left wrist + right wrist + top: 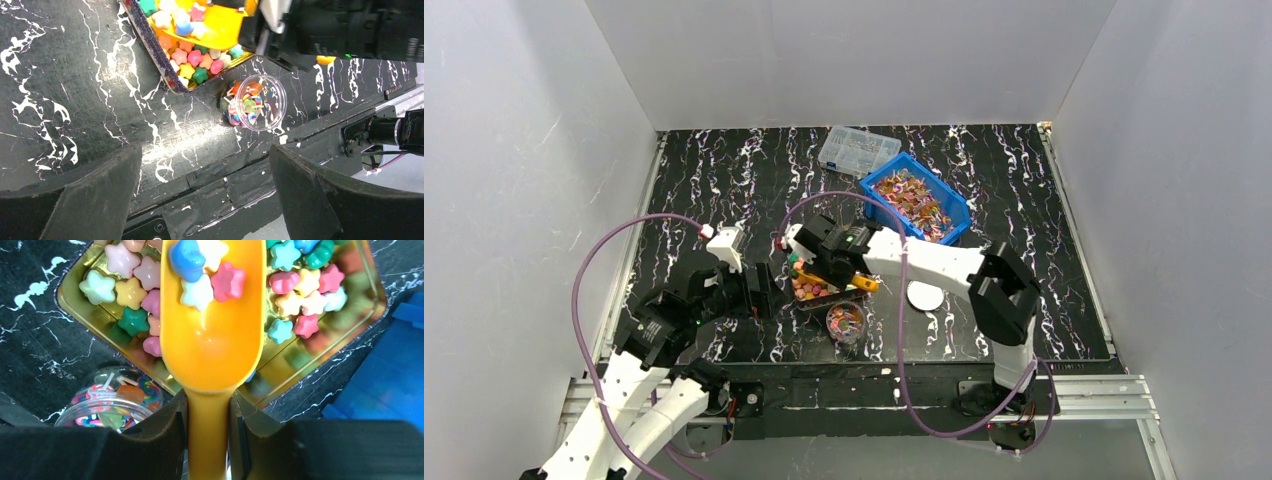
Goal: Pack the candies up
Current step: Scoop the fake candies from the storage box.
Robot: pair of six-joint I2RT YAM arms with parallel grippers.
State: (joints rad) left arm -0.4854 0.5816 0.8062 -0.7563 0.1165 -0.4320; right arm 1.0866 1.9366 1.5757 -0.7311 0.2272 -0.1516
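- The right hand (207,425) is clamped on the handle of an orange scoop (212,340). One dark finger (160,440) presses each side of the handle, and the bowl reaches out ahead of the fingertips.
- A few star candies (227,280) in blue, white and pink lie at the far end of the scoop's bowl.
- Directly under the scoop, ahead of the right hand, is a shallow gold tin (65,295). More stars in pink, green, yellow, blue and orange lie loose in it on both sides of the bowl.
- The scoop appears lifted clear of the stars in the tin, though whether its tip touches any cannot be told.
- A small clear round jar (255,102) stands on the table (724,180) just to the near side of the right hand, close beside the tin's near edge. It has no lid on and holds striped and swirled stick sweets (247,107).
- The left hand (205,190) has its two fingers spread wide apart and grips nothing. The jar lies ahead of it between the finger lines, and the tin is farther ahead and to the left.
- A white round disc (925,296) lies flat on the table to the right of the right hand, beneath its forearm.
- Well beyond the right hand stands a blue bin (959,205) filled with stick sweets and candies (912,197) in pink, orange and gold.
- A clear compartment box (858,150) lies just beyond the bin, touching or nearly touching its far corner.
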